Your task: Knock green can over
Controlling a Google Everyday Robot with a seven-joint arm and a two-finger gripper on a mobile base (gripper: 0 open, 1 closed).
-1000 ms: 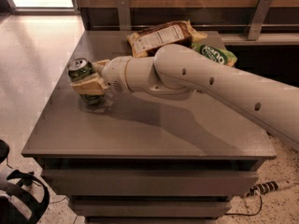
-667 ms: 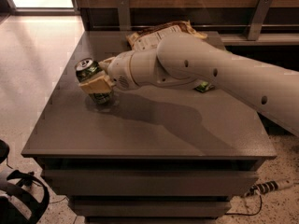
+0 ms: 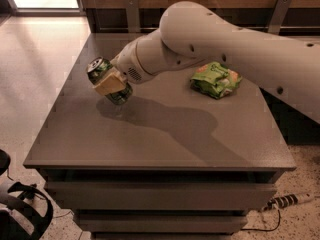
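The green can is dark green with a silver top and pull tab. It is tilted, its top leaning up and to the left, over the left part of the grey table. My gripper is shut on the can, a pale finger wrapped across its middle. The can's base is just above or barely touching the tabletop; I cannot tell which. My white arm reaches in from the right.
A crinkled bright green snack bag lies on the table to the right of the can. The table's left edge is close to the can. A power strip lies on the floor at the lower right.
The can has gone from upright to tilted left in my grip. The arm has shifted, so the brown bag at the back no longer shows.
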